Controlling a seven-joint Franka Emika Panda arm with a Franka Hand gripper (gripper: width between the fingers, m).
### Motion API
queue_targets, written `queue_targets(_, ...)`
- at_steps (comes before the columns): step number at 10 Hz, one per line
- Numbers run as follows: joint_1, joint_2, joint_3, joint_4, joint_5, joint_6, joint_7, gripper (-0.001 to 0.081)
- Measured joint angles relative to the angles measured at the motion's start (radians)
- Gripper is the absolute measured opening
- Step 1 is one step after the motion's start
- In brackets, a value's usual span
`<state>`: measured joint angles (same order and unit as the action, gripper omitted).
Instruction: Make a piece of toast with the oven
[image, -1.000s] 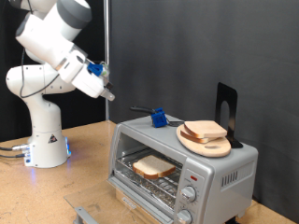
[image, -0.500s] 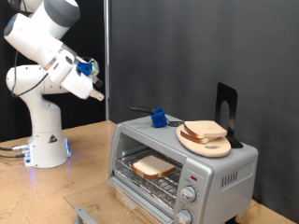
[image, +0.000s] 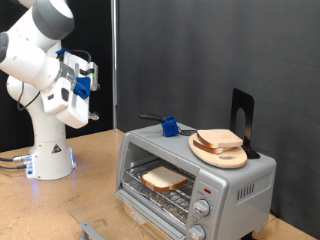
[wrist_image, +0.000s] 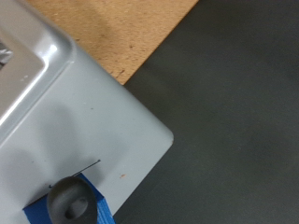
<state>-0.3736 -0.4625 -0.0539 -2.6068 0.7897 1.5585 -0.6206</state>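
I'm looking at the oven (image: 195, 180) sitting on the table (image: 90, 160) with its door dropped open and a piece of toast (image: 164, 179) lying on the wire rack inside. Two more slices are resting on the round wooden plate (image: 220, 150) on the oven's roof, beside a small blue-handled tool (image: 170, 126) and a black stand (image: 243, 120).

My worry is the open door: it is sticking out toward the exterior view's bottom, and a low sweep of the arm could be catching its edge or shoving the whole oven, which I judge to be light. A knock on the roof could also be sliding the plate off.

The gripper (image: 92, 116) is hanging well apart from the oven, up at the exterior view's left. I cannot tell how far the fingers are spread; they are too small there and missing from the wrist view, which is showing only the oven's roof corner. I am seeing nothing held or touched.
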Motion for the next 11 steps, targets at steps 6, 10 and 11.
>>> queue_targets(6, -0.052, 0.074, -0.09, 0.016, 0.126, -0.14, 0.234, 0.0808)
queue_targets(10, -0.125, 0.161, -0.164, 0.042, 0.091, -0.133, 0.251, 0.0808)
queue_targets(11, -0.138, 0.184, -0.186, 0.055, 0.092, -0.133, 0.25, 0.0808)
